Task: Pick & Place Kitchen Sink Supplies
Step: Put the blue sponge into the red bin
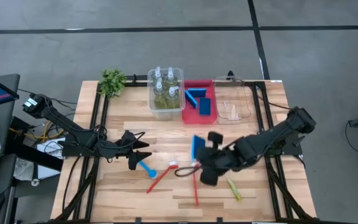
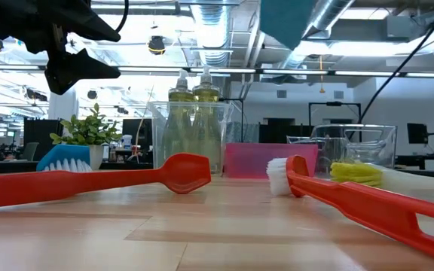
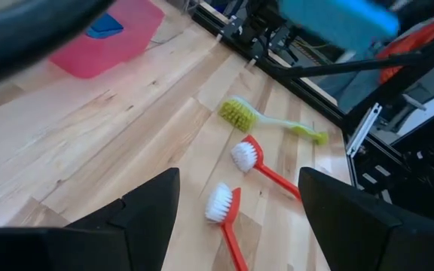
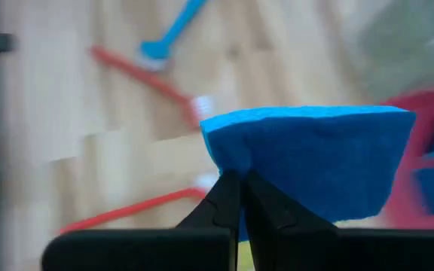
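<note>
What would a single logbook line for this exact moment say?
right gripper: shut on blue sponge, lifted above table | left gripper: open, empty, near blue brush | red bin: three sponges inside

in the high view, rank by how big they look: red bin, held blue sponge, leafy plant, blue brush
1. red bin
2. leafy plant
3. blue sponge held by the right gripper, raised toward the camera, so unsure against the plant
4. blue brush

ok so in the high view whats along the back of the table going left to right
plant → clear bin of bottles → red bin with sponges → empty clear bin
</note>
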You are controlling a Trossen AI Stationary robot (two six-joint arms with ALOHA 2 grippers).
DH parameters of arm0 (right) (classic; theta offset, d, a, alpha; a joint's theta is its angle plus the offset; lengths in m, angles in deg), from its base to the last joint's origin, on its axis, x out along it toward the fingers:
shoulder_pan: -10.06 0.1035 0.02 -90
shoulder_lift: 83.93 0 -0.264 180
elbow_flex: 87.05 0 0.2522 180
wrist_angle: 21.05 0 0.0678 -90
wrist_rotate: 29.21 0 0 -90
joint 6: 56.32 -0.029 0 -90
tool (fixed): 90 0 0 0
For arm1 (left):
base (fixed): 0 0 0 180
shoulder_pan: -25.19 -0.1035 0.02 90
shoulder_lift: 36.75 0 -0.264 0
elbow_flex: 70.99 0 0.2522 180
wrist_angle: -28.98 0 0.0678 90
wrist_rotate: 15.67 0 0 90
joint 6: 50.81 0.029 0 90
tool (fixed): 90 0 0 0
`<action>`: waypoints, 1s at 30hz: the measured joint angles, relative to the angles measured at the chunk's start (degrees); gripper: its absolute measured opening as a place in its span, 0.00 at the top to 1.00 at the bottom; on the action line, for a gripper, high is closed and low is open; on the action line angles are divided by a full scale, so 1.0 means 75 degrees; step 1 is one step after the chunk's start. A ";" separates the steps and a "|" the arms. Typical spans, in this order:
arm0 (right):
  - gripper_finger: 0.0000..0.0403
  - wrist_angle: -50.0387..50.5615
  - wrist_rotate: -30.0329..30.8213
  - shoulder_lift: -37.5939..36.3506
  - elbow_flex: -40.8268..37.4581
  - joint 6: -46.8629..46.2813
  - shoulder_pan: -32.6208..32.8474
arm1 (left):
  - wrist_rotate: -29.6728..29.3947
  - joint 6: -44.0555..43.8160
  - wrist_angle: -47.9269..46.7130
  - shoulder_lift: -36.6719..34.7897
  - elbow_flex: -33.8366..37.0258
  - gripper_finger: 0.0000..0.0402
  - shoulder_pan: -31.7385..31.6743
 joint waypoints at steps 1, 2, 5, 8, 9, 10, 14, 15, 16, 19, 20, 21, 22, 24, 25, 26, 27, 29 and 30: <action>1.00 0.0055 0.0218 -0.0066 0.0000 0.0291 -0.0119 | -0.0038 -0.0002 0.0000 0.0000 0.0000 0.32 0.0000; 1.00 0.0097 0.0410 -0.0139 0.0000 0.0553 -0.0258 | -0.0092 -0.0016 0.0001 0.0000 0.0000 0.32 0.0000; 1.00 0.0267 0.0695 -0.0268 -0.0006 0.1360 -0.0817 | -0.0424 -0.0239 0.0051 0.0000 0.0000 0.32 -0.0003; 1.00 0.0454 0.0700 -0.0403 -0.0006 0.2301 -0.1529 | -0.0814 -0.0458 0.0151 0.0000 0.0000 0.32 -0.0007; 1.00 0.0509 0.0702 -0.0421 -0.0003 0.2606 -0.1782 | -0.0937 -0.0522 0.0208 0.0000 0.0000 0.32 -0.0018; 1.00 0.0555 0.0700 -0.0437 0.0003 0.2907 -0.2044 | -0.1071 -0.0581 0.0250 0.0000 -0.0002 0.32 -0.0024; 1.00 0.0558 -0.0062 -0.0374 0.0006 0.4112 -0.3227 | -0.1699 -0.0603 0.0398 0.0000 -0.0003 0.32 -0.0026; 1.00 0.0544 -0.0432 -0.0318 0.0005 0.4398 -0.3537 | -0.1874 -0.0603 0.0402 0.0000 -0.0003 0.32 -0.0026; 1.00 0.0548 -0.0816 -0.0271 0.0000 0.4664 -0.3840 | -0.2046 -0.0603 0.0402 0.0000 -0.0003 0.32 -0.0026; 1.00 0.0635 -0.1787 -0.0086 0.0000 0.5340 -0.4661 | -0.2553 -0.0589 0.0405 0.0000 -0.0003 0.32 -0.0071; 1.00 0.0706 -0.2023 -0.0017 0.0000 0.5537 -0.4913 | -0.2656 -0.0585 0.0405 0.0000 -0.0003 0.32 -0.0124; 1.00 0.0775 -0.2187 0.0068 0.0002 0.5721 -0.5133 | -0.2747 -0.0580 0.0405 0.0000 -0.0003 0.32 -0.0191; 1.00 0.0834 -0.2310 0.0160 0.0006 0.5884 -0.5340 | -0.2798 -0.0577 0.0402 0.0000 -0.0003 0.32 -0.0277; 1.00 0.0868 -0.2494 0.0361 0.0006 0.6184 -0.5704 | -0.2809 -0.0575 0.0404 0.0000 -0.0003 0.32 -0.0483; 1.00 0.0851 -0.2538 0.0465 0.0006 0.6304 -0.5853 | -0.2809 -0.0574 0.0405 0.0000 -0.0003 0.32 -0.0601; 1.00 0.0836 -0.2572 0.0576 0.0003 0.6427 -0.5996 | -0.2815 -0.0574 0.0405 0.0000 -0.0003 0.32 -0.0713; 1.00 0.0834 -0.2610 0.0703 0.0003 0.6529 -0.6115 | -0.2822 -0.0566 0.0404 0.0000 -0.0003 0.32 -0.0840; 0.99 0.0853 -0.2659 0.0941 0.0006 0.6731 -0.6302 | -0.2823 -0.0398 0.0404 0.0000 -0.0003 0.32 -0.1091; 0.99 0.0873 -0.2676 0.1048 0.0008 0.6802 -0.6371 | -0.2824 -0.0317 0.0402 0.0000 -0.0003 0.32 -0.1210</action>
